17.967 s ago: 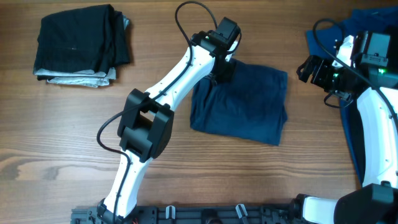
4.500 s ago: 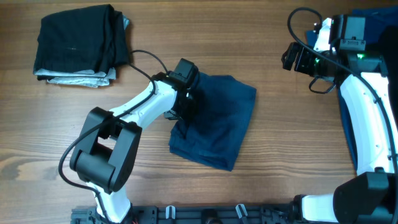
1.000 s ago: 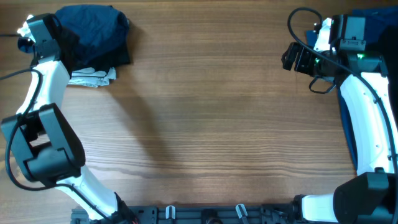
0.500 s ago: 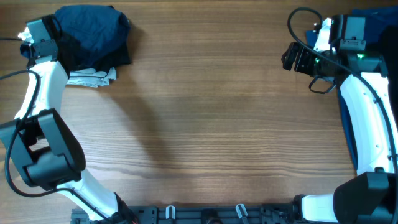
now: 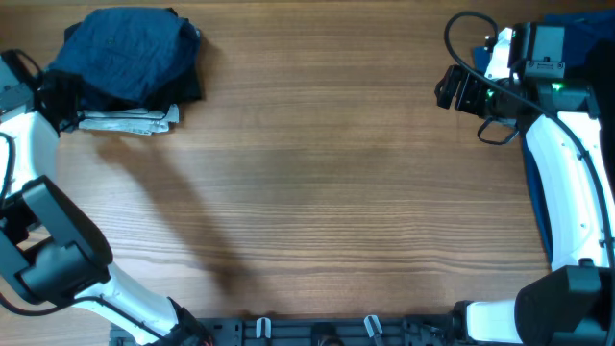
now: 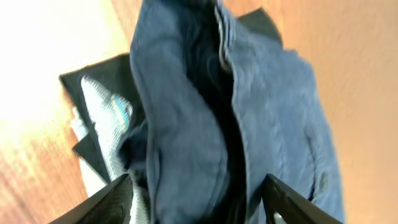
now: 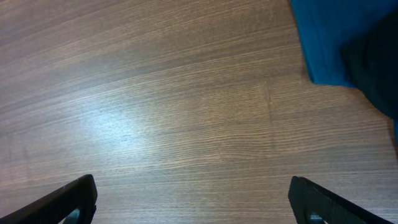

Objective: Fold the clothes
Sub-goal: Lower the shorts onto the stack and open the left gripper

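The folded navy shorts (image 5: 125,50) lie on top of a stack of clothes at the table's far left, over a black garment (image 5: 188,86) and a pale grey one (image 5: 130,119). My left gripper (image 5: 60,98) is at the stack's left edge, open. In the left wrist view the shorts (image 6: 205,118) fill the frame, loose between my spread fingers (image 6: 112,202), with the grey garment (image 6: 109,118) beside them. My right gripper (image 5: 461,91) hovers open at the far right, over bare wood (image 7: 186,112) with nothing between its fingers.
More clothes in royal blue (image 5: 577,29) lie at the far right corner, partly under the right arm; their edge (image 7: 323,37) and a dark fold (image 7: 373,68) show in the right wrist view. The wooden table (image 5: 317,183) stretches between the arms.
My left gripper has opened, let go of the navy shorts and drawn back to the left of the stack. The shorts rest on top. The right arm has not moved.
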Available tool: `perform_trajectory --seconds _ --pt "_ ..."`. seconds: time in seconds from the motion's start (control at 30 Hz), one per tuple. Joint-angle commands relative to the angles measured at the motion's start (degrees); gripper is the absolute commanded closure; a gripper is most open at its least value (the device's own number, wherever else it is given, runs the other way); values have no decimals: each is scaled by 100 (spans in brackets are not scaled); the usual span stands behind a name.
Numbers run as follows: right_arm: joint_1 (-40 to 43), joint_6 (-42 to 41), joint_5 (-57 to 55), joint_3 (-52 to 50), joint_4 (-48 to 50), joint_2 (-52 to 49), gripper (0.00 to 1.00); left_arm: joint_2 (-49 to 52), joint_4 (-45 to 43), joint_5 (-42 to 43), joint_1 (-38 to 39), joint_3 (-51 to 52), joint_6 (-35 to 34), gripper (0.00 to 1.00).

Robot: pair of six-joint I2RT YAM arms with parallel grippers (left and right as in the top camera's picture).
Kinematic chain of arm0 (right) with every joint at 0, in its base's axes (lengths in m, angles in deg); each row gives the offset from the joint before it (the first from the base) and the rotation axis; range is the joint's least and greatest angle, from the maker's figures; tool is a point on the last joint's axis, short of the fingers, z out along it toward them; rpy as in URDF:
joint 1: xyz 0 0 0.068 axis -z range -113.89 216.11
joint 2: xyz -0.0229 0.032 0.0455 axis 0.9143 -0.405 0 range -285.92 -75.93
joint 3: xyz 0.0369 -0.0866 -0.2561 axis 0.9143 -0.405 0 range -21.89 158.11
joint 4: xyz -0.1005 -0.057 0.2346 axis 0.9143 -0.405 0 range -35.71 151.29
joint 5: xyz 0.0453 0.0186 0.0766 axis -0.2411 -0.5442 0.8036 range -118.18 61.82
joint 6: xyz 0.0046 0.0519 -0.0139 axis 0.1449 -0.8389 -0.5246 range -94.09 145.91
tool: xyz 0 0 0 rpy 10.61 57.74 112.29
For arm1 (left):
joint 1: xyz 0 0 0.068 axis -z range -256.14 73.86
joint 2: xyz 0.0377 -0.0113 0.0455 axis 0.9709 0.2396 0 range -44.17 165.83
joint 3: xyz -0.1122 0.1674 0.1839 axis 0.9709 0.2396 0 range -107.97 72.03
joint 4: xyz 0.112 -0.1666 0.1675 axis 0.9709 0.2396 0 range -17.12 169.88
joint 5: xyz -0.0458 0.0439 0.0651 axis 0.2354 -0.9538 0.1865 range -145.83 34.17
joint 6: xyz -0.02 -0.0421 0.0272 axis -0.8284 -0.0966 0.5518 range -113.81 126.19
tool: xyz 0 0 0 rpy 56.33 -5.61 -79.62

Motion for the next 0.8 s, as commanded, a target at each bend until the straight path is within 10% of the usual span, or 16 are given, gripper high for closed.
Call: perform_trajectory --seconds 0.0,0.17,0.27,0.5,0.77 --pt "-2 -68 -118 -42 13 -48 0 361 -365 339 98 149 -164 33" --pt "-2 -68 -118 -42 13 -48 0 776 -632 466 85 166 -247 34" --pt "-2 -68 -118 -42 13 -48 0 798 -697 284 72 164 133 62" --pt "-2 -66 -116 -42 13 -48 0 -129 -894 -208 105 162 1414 83" --pt "-2 -68 -116 -42 13 -48 0 -219 -520 -990 273 164 1873 79"
